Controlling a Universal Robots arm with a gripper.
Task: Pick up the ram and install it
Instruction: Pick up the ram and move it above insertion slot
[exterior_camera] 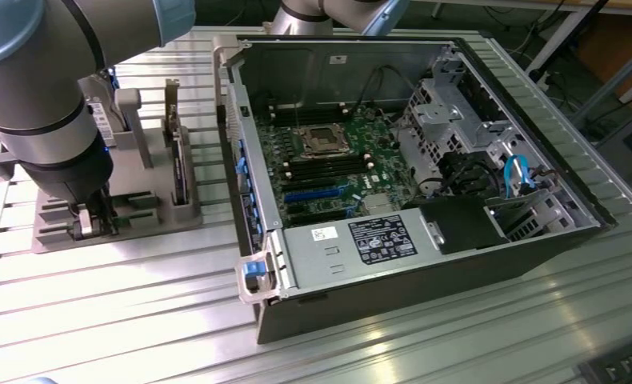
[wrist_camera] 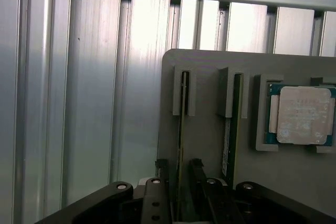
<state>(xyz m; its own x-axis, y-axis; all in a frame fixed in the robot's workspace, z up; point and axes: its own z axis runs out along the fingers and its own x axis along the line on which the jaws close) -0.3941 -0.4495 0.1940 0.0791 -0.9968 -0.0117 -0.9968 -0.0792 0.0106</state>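
Claw point(wrist_camera: 178, 163) open astride the ram point(wrist_camera: 182, 124), which stands edge-on in its slot in the grey holder point(wrist_camera: 210, 61).
Both fingers point(wrist_camera: 161, 174) flank the thin green strip, with a gap showing on each side; the strip's lower end is hidden behind the claw body. A second strip point(wrist_camera: 230, 129) stands in the neighbouring slot, and a processor point(wrist_camera: 303, 109) lies in a recess just beside it; the faint print on its metal lid cannot be read. In the exterior view the arm point(exterior_camera: 50, 104) drops straight down at the exterior view's left, wrist vertical, claw point(exterior_camera: 94, 226) low in the holder on the ribbed aluminium surface point(exterior_camera: 134, 320). The open computer case point(exterior_camera: 402, 300) lies well apart to the exterior view's right. Its power supply point(exterior_camera: 348, 264) carries a black label point(exterior_camera: 386, 240) and a white sticker point(exterior_camera: 325, 234), neither legible.
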